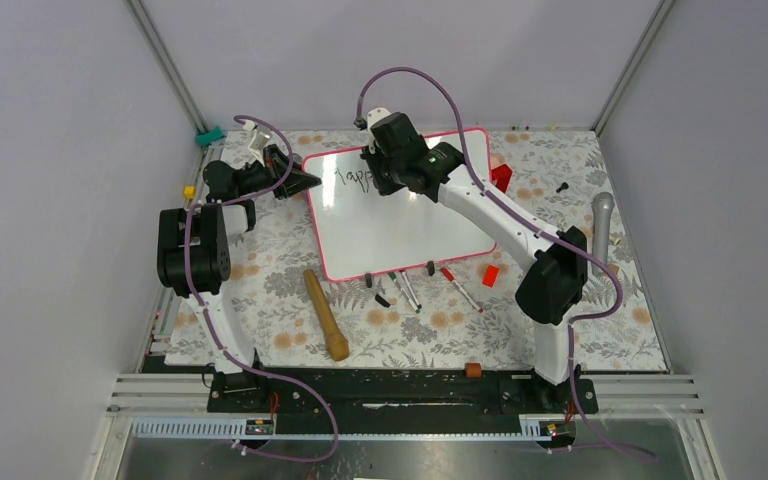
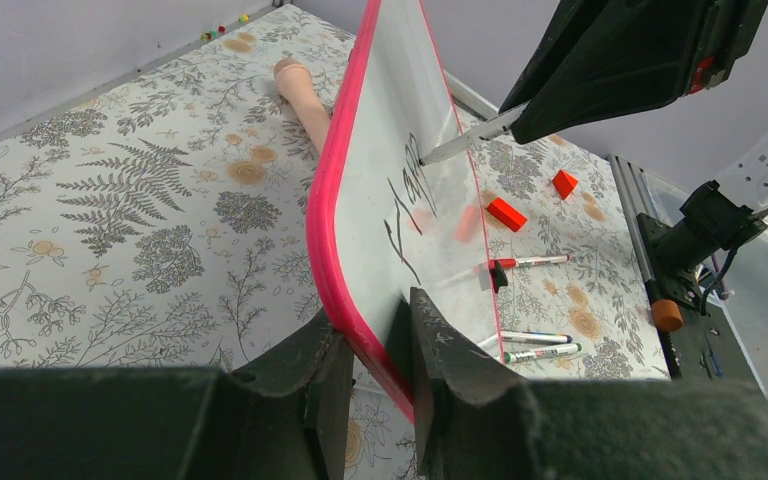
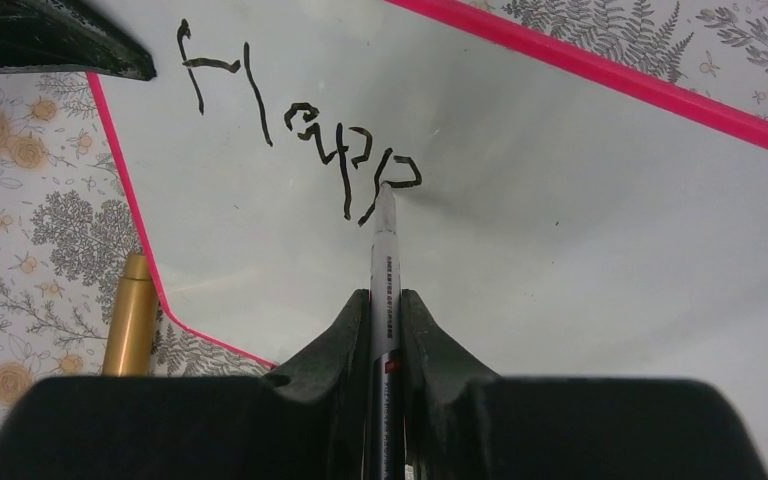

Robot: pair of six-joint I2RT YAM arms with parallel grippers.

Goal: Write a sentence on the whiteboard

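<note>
We find the whiteboard [image 1: 400, 225] lying slantwise in the far middle of the flowered table [image 1: 600, 310], its pink frame apart from the back and side walls. Our left gripper [image 2: 375, 322] pinches the frame at the board's far left corner, with the rim caught between its two fingers. Our right gripper [image 3: 382, 300] is pressed together on a marker [image 3: 384, 235], whose tip touches the glossy surface at the tail of the second "p". The sentence [image 3: 295, 125] reads "Happ", near that pinched corner. Beyond the last letter and beneath the line we see bare white field all the way to the frame. The right arm itself hangs across the board's far right part. On the near edge sit two black clips [image 1: 369, 277], with loose markers [image 1: 460, 288] and a red block [image 1: 491, 275] just beside them. A wooden roller [image 1: 326, 315] lies near the near left corner, apparently not touching it. Another red block [image 1: 501, 177] sits by the right edge.
</note>
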